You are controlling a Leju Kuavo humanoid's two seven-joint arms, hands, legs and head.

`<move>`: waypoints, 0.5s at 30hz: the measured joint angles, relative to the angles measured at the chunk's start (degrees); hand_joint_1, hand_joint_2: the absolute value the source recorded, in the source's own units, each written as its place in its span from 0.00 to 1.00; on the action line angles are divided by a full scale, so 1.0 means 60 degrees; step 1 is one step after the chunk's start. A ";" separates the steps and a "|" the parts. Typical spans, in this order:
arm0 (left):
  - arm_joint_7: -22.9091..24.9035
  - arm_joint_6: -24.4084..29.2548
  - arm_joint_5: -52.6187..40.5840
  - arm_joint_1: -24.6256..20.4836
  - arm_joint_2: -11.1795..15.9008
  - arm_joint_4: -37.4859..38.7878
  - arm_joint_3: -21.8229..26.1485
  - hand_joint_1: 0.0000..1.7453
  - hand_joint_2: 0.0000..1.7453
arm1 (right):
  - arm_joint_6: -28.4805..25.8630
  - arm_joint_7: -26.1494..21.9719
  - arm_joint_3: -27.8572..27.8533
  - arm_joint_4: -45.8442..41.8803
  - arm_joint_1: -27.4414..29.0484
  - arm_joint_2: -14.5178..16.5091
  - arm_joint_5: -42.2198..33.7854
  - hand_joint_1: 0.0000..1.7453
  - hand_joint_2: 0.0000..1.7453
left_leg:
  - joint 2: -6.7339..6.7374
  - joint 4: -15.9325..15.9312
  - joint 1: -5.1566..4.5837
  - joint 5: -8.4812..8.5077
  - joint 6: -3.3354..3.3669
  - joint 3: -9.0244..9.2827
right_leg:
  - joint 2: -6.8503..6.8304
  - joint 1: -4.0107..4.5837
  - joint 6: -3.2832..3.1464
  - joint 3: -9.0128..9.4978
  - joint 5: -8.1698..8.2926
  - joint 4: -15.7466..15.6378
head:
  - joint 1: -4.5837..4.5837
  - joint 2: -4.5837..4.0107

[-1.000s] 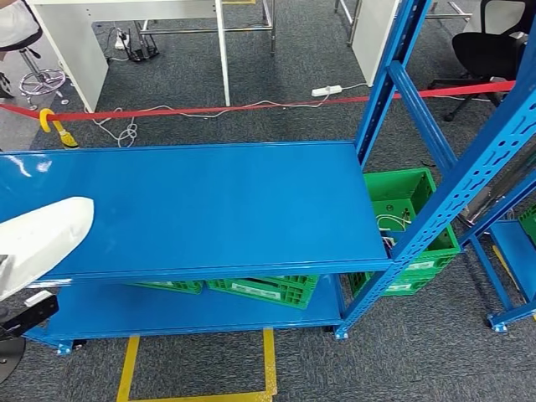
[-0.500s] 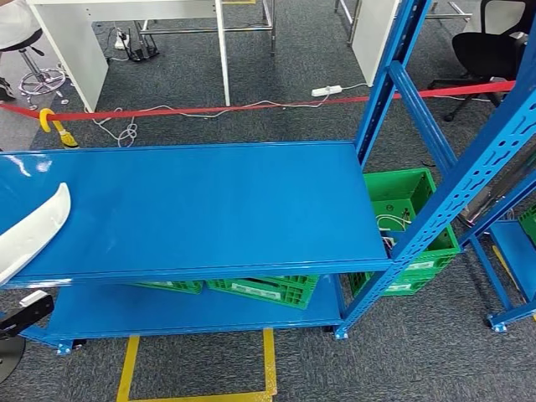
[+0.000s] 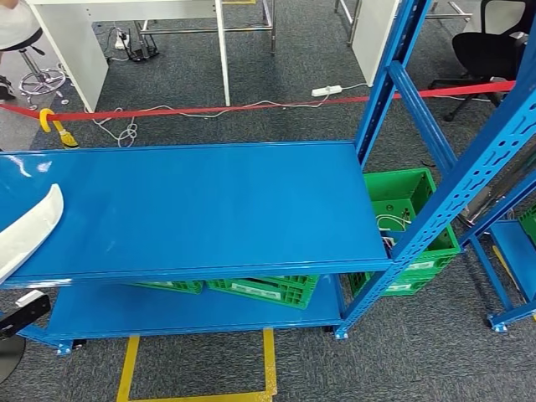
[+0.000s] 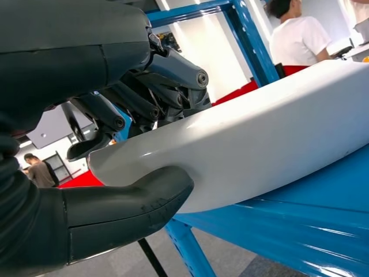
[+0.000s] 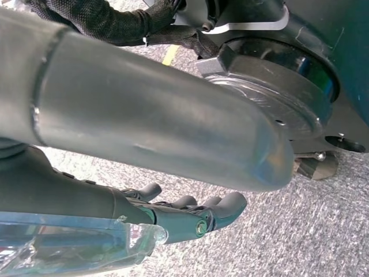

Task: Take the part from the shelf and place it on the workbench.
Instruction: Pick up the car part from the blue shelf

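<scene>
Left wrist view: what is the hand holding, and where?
The left hand grips the white part at one end, thumb beneath, fingers over it.

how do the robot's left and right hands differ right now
The left robot hand grips the white part, thumb under it and fingers over it, above the blue shelf. The right robot hand holds nothing, its fingers hanging over grey carpet. Both have dark fingers.

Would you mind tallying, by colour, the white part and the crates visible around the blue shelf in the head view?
White part: 1, gripped by the left hand
Green crates: 5, two under the upper shelf board, two stacked beside the shelf's end post and one at the right edge of the picture
Total: 6
</scene>
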 joint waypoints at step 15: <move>0.0000 0.0005 -0.0024 0.0009 0.0000 0.0000 0.0022 1.00 1.00 | 0.0000 0.0000 0.0000 0.0000 -0.0003 -0.0002 0.0000 0.00 0.00 | 0.0000 0.0000 0.0000 0.0000 0.0000 0.0000 | 0.0000 0.0000 0.0000 0.0001 0.0000 0.0000 | 0.0000 0.0000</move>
